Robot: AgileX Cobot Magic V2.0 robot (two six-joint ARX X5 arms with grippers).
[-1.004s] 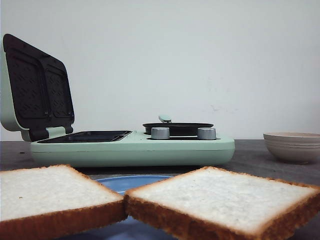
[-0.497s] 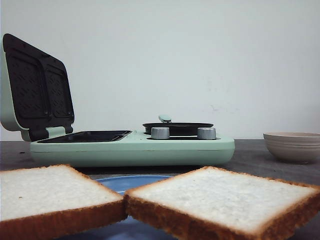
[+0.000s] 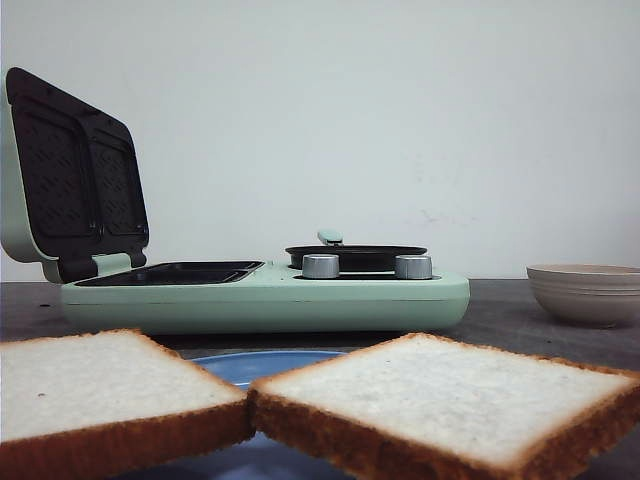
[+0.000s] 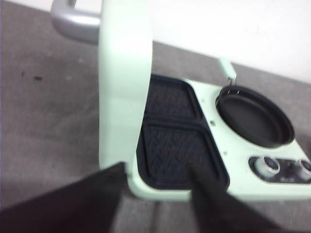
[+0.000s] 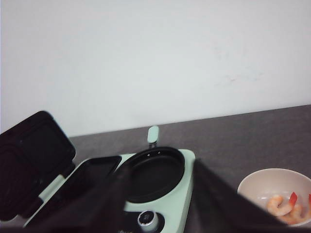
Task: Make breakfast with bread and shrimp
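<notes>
Front view: we see two slices of bread, the left slice (image 3: 105,395) and the right slice (image 3: 450,400), lying side by side in the foreground with their inner corners touching, over a blue plate (image 3: 262,363) that shows only between them. Behind stands the mint-green breakfast maker (image 3: 265,297), its lid (image 3: 75,180) raised at the left, with two silver knobs (image 3: 320,265) and a round black pan (image 3: 355,256) to the right. A beige bowl (image 3: 585,292) sits at far right; from this low angle we cannot see into it, and neither arm appears.

Right wrist view: we look down into the bowl (image 5: 252,187) and find the shrimp (image 5: 284,206), orange-pink and curled, partly cut off by the frame edge. The right gripper (image 5: 160,204) hangs above the maker with its dark fingers (image 5: 221,204) spread apart, holding nothing.

Left wrist view: we see the ribbed black sandwich plates (image 4: 177,153) and the lid edge-on with its grey handle (image 4: 73,19). The left gripper (image 4: 155,199) is likewise released, its blurred fingers (image 4: 209,204) parted over the maker's near edge; the bread is out of frame here.
</notes>
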